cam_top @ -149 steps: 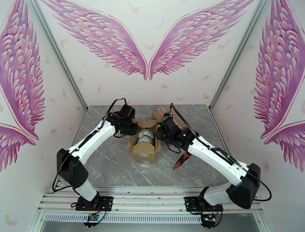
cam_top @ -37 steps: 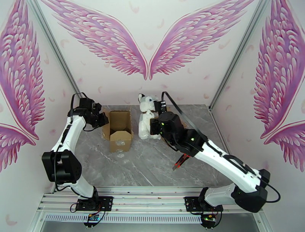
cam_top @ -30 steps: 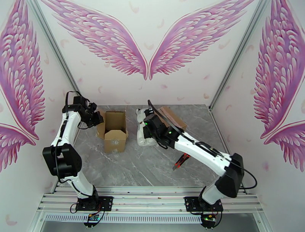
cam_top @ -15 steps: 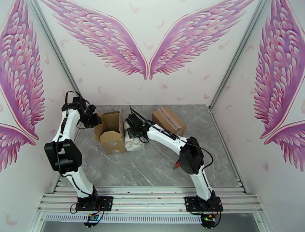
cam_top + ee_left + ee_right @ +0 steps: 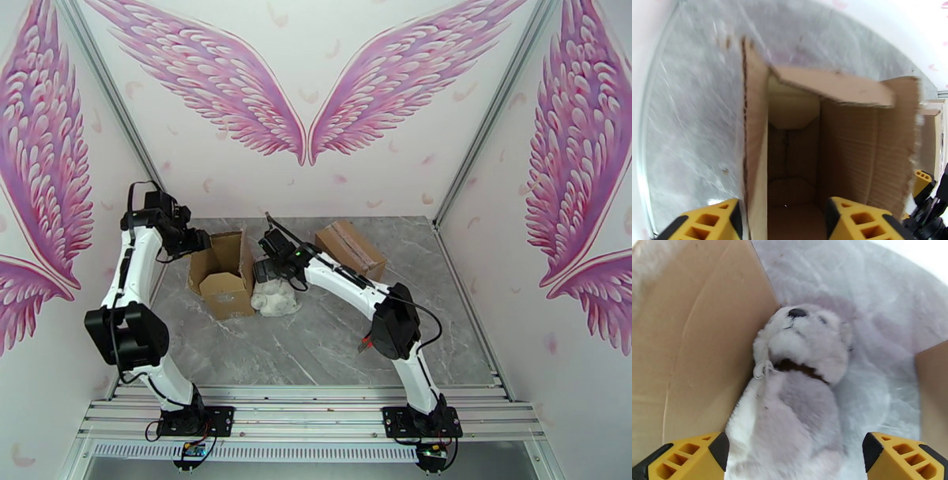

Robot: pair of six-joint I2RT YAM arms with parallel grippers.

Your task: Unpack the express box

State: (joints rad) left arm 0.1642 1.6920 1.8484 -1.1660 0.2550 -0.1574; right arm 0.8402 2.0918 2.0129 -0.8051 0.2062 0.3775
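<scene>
Two slim robot arms, the left arm (image 5: 130, 264) and the right arm (image 5: 341, 278), have glossy white tubular links joined by bulky black joint housings (image 5: 126, 338); thin black cables (image 5: 131, 193) loop along them, and a small green light (image 5: 299, 254) glows on the right wrist. The left hand (image 5: 780, 221) and the right hand (image 5: 796, 459) each carry two blocky yellow fingers (image 5: 687, 459) with square cut-outs and black edging.

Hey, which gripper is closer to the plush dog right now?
Right. The right gripper hangs open directly over the plush dog; the left gripper is across the open box, at its left wall.
</scene>
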